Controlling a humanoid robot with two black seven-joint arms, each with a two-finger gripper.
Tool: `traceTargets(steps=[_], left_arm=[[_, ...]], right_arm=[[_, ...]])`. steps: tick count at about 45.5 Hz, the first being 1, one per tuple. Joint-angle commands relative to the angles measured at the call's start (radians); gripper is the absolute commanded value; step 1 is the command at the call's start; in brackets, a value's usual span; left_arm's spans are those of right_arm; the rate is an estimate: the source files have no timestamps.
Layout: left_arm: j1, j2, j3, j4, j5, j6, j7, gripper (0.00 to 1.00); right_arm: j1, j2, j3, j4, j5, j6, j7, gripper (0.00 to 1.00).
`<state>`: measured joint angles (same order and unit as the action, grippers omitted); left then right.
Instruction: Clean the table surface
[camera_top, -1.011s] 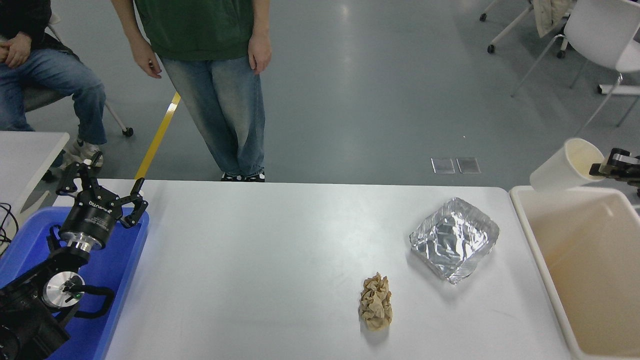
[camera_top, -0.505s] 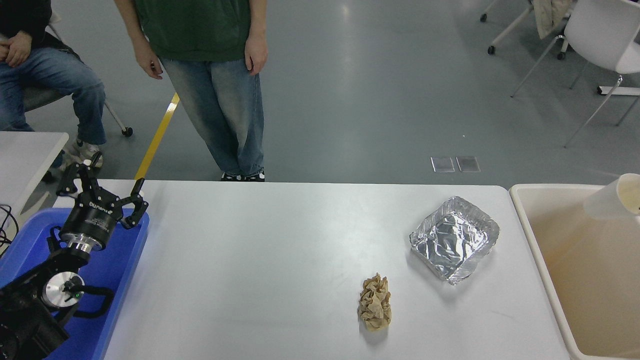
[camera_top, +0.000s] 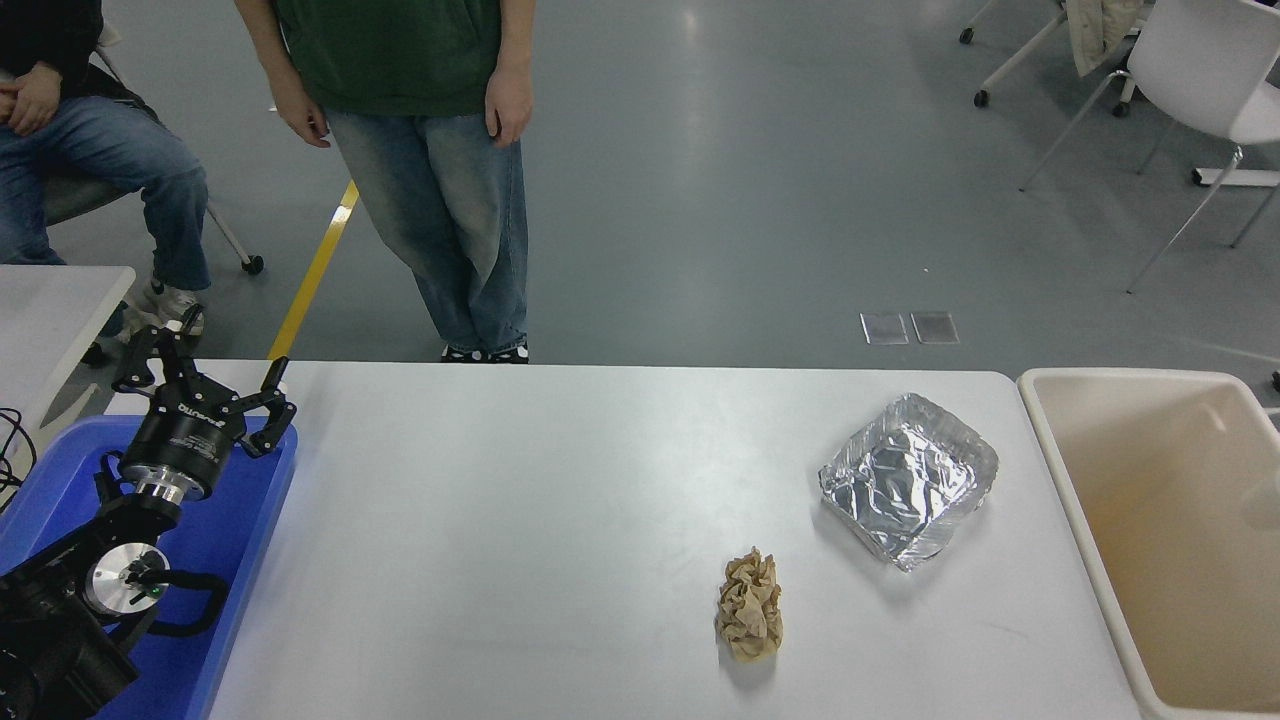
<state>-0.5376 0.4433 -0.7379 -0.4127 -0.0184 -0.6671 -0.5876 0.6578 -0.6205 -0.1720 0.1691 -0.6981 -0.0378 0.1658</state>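
The wide matte white table surface (camera_top: 520, 520) spreads before me, flanked by a beige plastic bin (camera_top: 1075, 500) and blue plastic tray (camera_top: 230, 560). A crumpled foil tray (camera_top: 908, 480) and brown paper wad (camera_top: 750, 605) lie on it. My left gripper (camera_top: 205, 385) hovers over the blue tray, fingers spread, empty.

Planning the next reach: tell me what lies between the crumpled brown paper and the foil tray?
Nothing: in the head view, only bare table surface separates the crumpled brown paper from the foil tray.
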Motion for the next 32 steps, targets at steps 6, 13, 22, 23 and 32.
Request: traceTargets(steps=[6,13,22,23,32], left_arm=[[-0.001,0.0,0.0,0.0,0.0,0.001,0.0,1.0],[-0.001,0.002,0.0,0.0,0.0,0.0,0.0,1.0],[-0.001,0.0,0.0,0.0,0.0,0.0,0.0,1.0],[-0.001,0.0,0.0,0.0,0.0,0.0,0.0,1.0],[-0.001,0.0,0.0,0.0,0.0,0.0,0.0,1.0]], right_arm=[[-0.058,0.149,-0.021,-0.167,0.003,-0.027,0.0,0.0],[-0.06,0.186,-0.02,-0.192,0.003,-0.066,-0.003,0.0],[-0.06,0.191,-0.012,-0.195,0.012,-0.09,-0.011,0.47],[-0.058,0.189,-0.009,-0.195,0.018,-0.09,-0.011,0.8],[-0.06,0.192,-0.023,-0.195,0.048,-0.083,-0.012,1.0]])
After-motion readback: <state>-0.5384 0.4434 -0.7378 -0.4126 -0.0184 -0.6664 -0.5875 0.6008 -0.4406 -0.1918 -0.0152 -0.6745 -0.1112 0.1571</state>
